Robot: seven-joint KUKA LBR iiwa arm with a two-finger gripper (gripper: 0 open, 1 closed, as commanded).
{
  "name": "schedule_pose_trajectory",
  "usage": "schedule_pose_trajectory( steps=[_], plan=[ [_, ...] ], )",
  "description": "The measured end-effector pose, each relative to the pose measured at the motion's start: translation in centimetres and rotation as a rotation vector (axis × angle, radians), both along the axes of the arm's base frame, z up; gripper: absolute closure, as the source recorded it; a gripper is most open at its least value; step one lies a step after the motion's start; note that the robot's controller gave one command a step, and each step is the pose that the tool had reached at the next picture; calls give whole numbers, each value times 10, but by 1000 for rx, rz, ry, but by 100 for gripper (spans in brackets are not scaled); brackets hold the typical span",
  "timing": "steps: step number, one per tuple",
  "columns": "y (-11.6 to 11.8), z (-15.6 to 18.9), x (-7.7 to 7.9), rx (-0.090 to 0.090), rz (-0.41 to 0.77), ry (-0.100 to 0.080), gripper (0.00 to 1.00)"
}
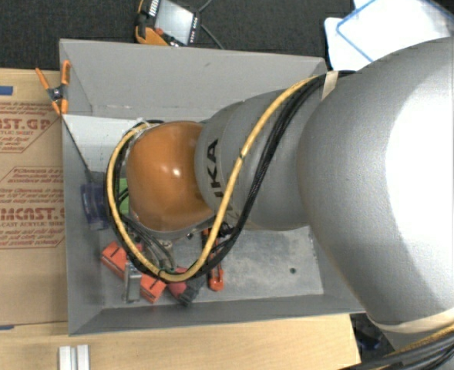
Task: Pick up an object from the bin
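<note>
My gripper's [162, 247] dark body shows just under the arm's orange cover, low over the bin's front left part. Right beside it lie orange-red blocks: one [112, 257] to its left, one [152, 287] in front by the bin's near wall, and a smaller one [215, 278] to the right. A small grey piece [132, 283] and a black piece [184, 296] lie among them. Whether anything is in the gripper is hidden.
A dark blue rounded thing [92, 203] lies by the bin's left wall, and a bit of green [122, 188] shows beside the cover. The arm with its yellow and black cables covers the bin's middle and right. Bare floor [277, 264] shows at the front right.
</note>
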State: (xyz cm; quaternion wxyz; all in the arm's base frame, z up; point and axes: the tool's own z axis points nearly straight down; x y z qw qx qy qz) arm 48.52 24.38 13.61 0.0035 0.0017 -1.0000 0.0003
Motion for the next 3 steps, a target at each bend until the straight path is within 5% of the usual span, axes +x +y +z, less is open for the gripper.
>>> schedule_pose_trajectory(
  steps=[1, 2, 3],
  plan=[
    [-1, 3, 2, 2, -3, -6, 0],
    [-45, -64, 4, 6, -167, -14, 0],
    [-59, -66, -4, 2, -339, -7, 0]
  ],
)
